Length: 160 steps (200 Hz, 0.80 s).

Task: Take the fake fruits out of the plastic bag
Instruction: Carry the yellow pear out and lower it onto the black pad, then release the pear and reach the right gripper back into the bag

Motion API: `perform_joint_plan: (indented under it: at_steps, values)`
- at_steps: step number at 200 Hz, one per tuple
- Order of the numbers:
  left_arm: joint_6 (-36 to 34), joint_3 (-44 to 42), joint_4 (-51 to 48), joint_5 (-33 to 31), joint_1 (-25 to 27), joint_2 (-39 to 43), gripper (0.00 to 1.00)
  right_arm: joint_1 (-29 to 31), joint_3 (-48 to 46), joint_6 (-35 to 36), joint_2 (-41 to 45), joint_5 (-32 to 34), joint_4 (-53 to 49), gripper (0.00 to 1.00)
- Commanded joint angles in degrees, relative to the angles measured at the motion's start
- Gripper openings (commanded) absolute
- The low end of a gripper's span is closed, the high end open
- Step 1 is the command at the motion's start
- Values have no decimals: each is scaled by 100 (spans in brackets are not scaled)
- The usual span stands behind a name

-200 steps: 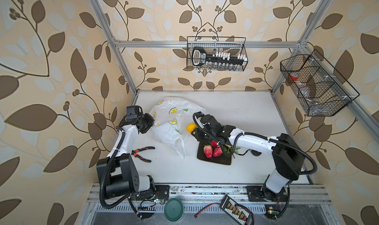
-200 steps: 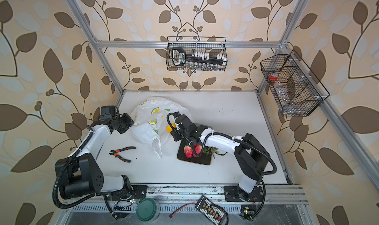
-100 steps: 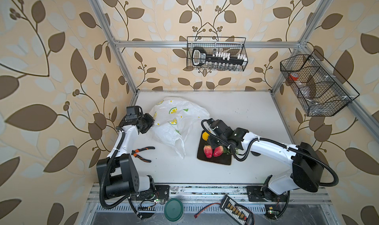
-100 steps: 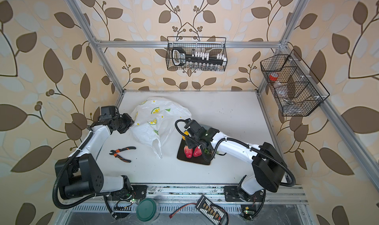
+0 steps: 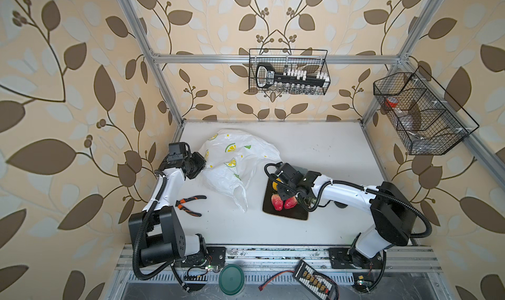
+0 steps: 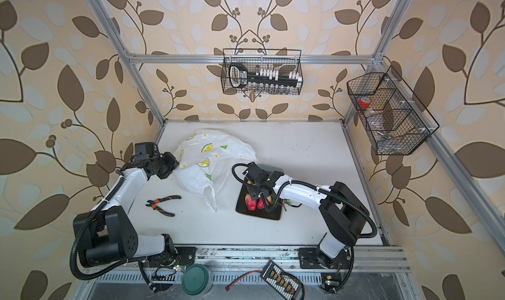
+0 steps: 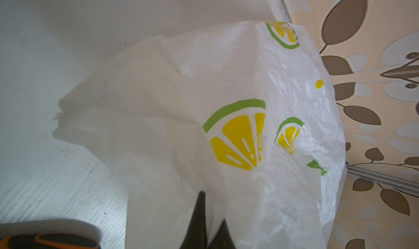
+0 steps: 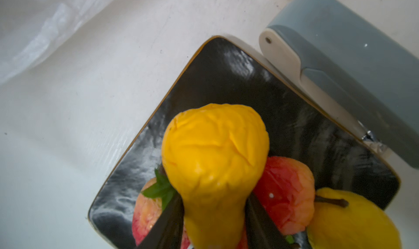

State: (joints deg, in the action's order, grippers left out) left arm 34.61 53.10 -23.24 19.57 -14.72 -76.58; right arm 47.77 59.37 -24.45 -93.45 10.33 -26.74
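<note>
Nearest, toward the counter's [image 5: 328,148] near left corner, the pliers [image 5: 190,203] lie clear of any likely path. Right of the middle sits the black tray [image 5: 289,216], with two strawberries [image 5: 277,202] on its near half. Over its far left part the right gripper [image 8: 214,199] has its fingers either side of the neck of the yellow pear [image 8: 213,145]. I cannot tell whether they grip it or have just let go. The pear's long axis runs along the fingers, with the neck toward the wrist and the bulb pointing out at the tray's corner. A peach [image 8: 285,191] and other fake fruits crowd beneath and beside it, so the free tray surface is ahead of the bulb. A grey block [image 8: 351,77] touches one tray edge and closes that side. Farther off and to the left, apart from the tray, lies the plastic bag [image 5: 235,162], its handle loop trailing toward the near edge. The left gripper [image 7: 210,223] is pinched tight on the bag's film at its left side. The left arm is the nearer one for any reach into the bag. No fruit shows through the bag. The far right of the counter is open.
</note>
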Motion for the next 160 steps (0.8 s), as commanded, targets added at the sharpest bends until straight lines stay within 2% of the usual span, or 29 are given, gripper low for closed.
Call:
perform_joint_plan:
  at_steps: [1,42,77,108,160]
  values:
    - [-91,-40,152,152,-51,187,0,-3,-53,-72,86,143,-44,55]
    - [-123,-25,132,179,-53,196,0,11,25,-60,574,22,-47,56]
    - [-113,-25,121,247,-48,196,0,193,-104,-73,784,-409,1370,51]
    - [-106,-56,112,306,-48,195,0,266,242,-597,24,-827,2638,47]
    - [-36,-132,175,453,-50,135,0,360,1317,-1537,-1695,-1136,3559,46]
